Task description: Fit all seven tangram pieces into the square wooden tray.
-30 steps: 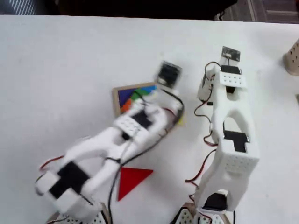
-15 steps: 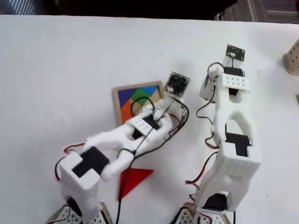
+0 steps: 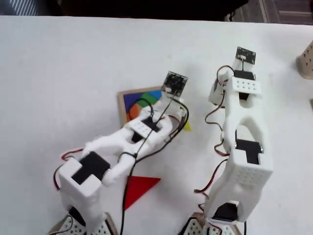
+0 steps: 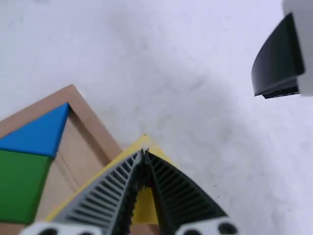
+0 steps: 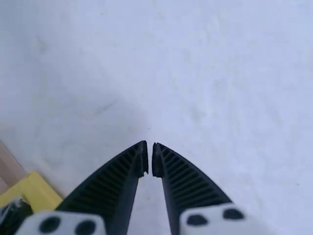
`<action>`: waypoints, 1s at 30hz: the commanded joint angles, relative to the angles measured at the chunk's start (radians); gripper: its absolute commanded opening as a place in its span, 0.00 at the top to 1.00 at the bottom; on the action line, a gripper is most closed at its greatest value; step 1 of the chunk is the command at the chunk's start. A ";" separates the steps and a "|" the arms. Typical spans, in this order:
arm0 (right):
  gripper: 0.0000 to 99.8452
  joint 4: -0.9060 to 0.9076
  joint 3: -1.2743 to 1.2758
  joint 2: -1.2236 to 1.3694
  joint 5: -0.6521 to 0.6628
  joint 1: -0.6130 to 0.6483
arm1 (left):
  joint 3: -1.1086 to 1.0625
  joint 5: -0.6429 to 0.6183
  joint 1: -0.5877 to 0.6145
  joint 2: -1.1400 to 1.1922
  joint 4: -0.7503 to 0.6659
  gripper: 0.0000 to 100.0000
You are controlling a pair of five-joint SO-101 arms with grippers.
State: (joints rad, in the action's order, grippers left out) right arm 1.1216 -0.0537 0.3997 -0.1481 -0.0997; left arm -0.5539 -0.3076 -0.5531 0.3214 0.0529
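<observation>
Tray (image 3: 120, 105) is part filled, with the blue piece (image 4: 41, 134) and green piece (image 4: 19, 181) seated. Red triangle (image 3: 139, 188) lies loose on the table (image 3: 58, 58), well apart from the tray.

Left gripper (image 4: 145, 155) has its jaws closed tip to tip on top of the yellow piece (image 4: 145, 203), which lies across the tray's rim. I cannot tell whether it pinches the piece.

I judge the step to be seating the yellow. The next move calls for sliding it inward and flat.

Right gripper (image 5: 149, 147) is all but closed, holding nothing, over table.

The left wrist view gives me the rim overlap. The high view gives me the red triangle.
</observation>
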 commanded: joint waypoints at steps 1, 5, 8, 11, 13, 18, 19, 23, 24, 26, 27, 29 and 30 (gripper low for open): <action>0.98 -0.016 -0.012 -0.033 -0.002 0.004 | -0.006 0.002 0.031 -0.018 -0.011 0.98; 0.98 -0.016 -0.012 -0.033 0.015 0.004 | -0.011 -0.003 0.050 -0.018 -0.009 0.98; 0.98 -0.025 -0.012 -0.031 0.021 0.004 | -0.012 -0.003 0.065 -0.018 -0.009 0.98; 0.98 -0.028 -0.012 -0.030 0.025 0.004 | -0.038 0.000 0.073 -0.041 -0.014 0.98; 0.98 -0.028 -0.012 -0.030 0.026 0.012 | -0.072 0.005 0.076 -0.068 -0.015 0.98; 0.98 -0.028 -0.012 -0.027 0.026 0.027 | -0.153 0.005 0.094 -0.139 -0.015 0.98; 0.98 -0.027 -0.012 -0.027 0.026 0.030 | -0.163 0.005 0.097 -0.150 -0.015 0.98; 0.98 -0.024 -0.011 -0.028 0.028 0.036 | -0.170 0.005 0.120 -0.174 -0.015 0.98; 0.98 -0.024 -0.011 -0.028 0.028 0.036 | -0.170 0.005 0.128 -0.176 -0.015 0.98; 0.98 -0.024 -0.011 -0.028 0.028 0.036 | -0.170 0.005 0.153 -0.179 -0.015 0.98; 0.98 -0.024 -0.011 -0.028 0.028 0.036 | -0.170 0.005 0.163 -0.179 -0.015 0.98; 0.98 -0.024 -0.011 -0.028 0.028 0.036 | -0.169 0.005 0.185 -0.180 -0.015 0.98; 0.98 -0.024 -0.011 -0.028 0.028 0.038 | -0.164 0.005 0.194 -0.180 -0.015 0.98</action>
State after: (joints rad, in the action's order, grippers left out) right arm 1.1063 -0.0537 0.3997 -0.1343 -0.0736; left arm -0.7288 -0.3076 -0.4043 0.1910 0.0575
